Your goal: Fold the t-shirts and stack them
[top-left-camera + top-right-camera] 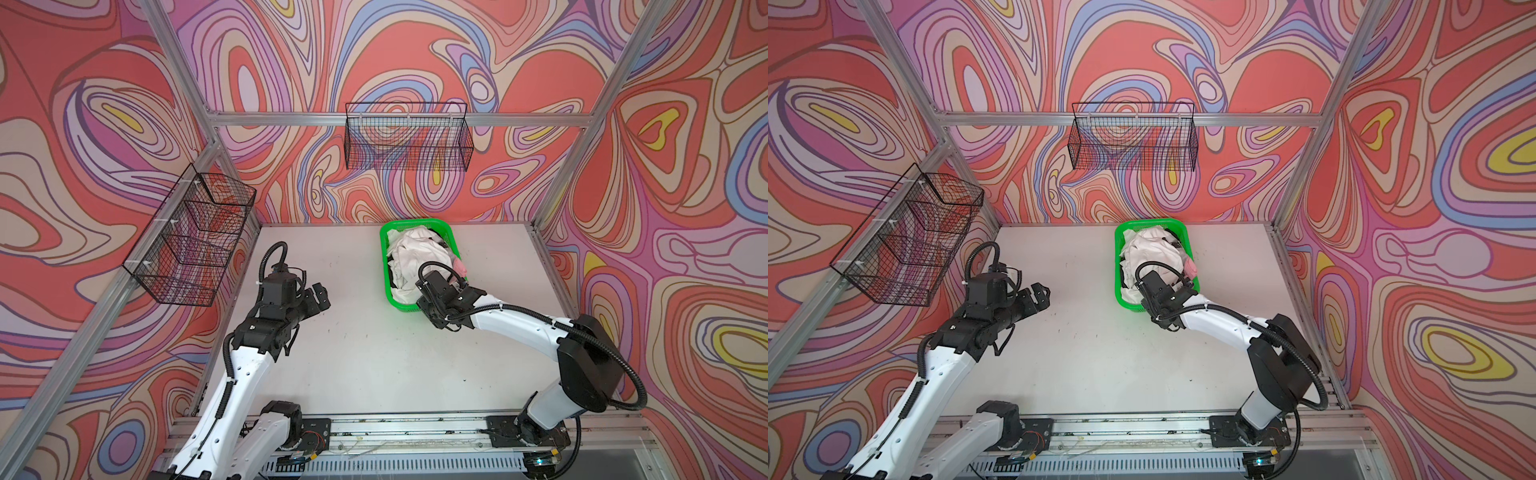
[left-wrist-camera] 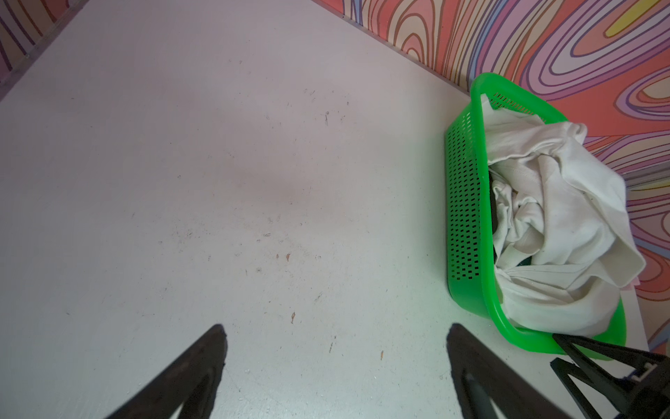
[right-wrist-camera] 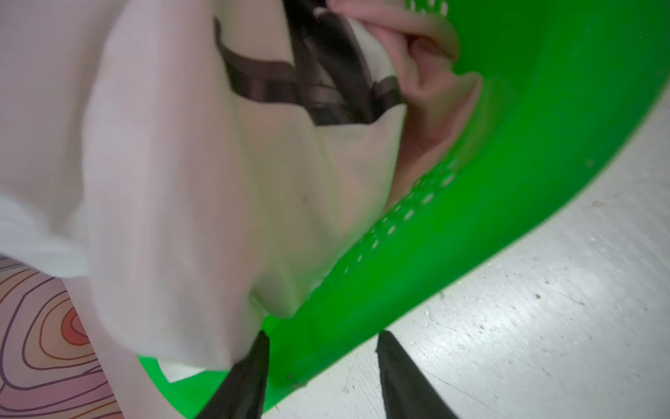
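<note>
Scuffed white table (image 1: 374, 353) inside swirl-patterned walls (image 1: 415, 62), your t-shirts (image 1: 409, 253) heaped in the green basket (image 1: 384, 259) at the back, left gripper (image 2: 335, 326) spread over the table, right gripper (image 3: 322, 335) half-parted astride the basket rim, you cannot tell if it pinches.

Both top views look steeply down from high over the near edge, taking in the whole surface (image 1: 374, 353) and the green basket (image 1: 383, 257). The left wrist view faces that basket from well off; the right wrist view crowds its rim and the white t-shirts (image 3: 181, 181).
</note>
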Action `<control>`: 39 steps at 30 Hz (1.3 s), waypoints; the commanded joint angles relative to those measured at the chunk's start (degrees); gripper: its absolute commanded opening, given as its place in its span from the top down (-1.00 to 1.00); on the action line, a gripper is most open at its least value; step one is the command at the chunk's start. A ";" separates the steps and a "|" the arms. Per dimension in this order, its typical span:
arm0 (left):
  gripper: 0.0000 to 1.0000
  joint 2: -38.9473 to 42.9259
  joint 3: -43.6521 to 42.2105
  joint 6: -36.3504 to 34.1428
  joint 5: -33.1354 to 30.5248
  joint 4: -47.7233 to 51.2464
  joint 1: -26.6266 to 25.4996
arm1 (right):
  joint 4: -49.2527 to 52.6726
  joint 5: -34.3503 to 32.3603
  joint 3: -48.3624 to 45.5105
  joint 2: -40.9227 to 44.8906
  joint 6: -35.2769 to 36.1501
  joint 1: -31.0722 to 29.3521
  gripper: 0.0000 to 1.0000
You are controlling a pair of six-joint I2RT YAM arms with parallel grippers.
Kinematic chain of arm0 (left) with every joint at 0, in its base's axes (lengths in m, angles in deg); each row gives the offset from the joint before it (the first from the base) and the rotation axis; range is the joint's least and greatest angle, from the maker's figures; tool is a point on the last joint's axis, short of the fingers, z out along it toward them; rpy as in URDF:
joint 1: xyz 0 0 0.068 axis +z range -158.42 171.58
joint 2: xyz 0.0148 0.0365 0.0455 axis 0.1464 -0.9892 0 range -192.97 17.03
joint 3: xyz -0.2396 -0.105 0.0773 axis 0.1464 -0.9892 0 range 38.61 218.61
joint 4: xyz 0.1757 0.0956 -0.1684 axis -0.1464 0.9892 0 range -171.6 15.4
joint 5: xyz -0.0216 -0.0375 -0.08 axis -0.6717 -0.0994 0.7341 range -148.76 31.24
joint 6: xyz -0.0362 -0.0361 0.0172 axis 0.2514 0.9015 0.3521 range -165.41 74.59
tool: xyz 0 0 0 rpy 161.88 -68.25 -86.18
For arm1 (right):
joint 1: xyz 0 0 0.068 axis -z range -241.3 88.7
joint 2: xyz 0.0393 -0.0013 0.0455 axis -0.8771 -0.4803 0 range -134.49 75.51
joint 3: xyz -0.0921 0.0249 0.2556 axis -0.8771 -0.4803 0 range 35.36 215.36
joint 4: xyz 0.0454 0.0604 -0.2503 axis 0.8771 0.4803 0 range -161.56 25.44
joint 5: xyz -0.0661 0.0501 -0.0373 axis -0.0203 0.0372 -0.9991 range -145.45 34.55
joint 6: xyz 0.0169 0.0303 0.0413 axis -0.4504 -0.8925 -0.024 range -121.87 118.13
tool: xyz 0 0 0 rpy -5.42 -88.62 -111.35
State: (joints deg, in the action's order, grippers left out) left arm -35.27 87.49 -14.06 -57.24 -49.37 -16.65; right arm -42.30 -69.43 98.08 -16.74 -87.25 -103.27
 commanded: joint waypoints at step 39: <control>-0.89 -4.76 1.76 0.04 6.02 1.17 -0.03 | 5.35 0.60 -22.94 26.30 6.63 47.48 1.00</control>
State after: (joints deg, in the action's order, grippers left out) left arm -39.44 87.60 -14.08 -52.44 -48.76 -16.65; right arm -40.18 -64.34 76.16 6.91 -82.90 -61.59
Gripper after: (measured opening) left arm 0.948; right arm 0.129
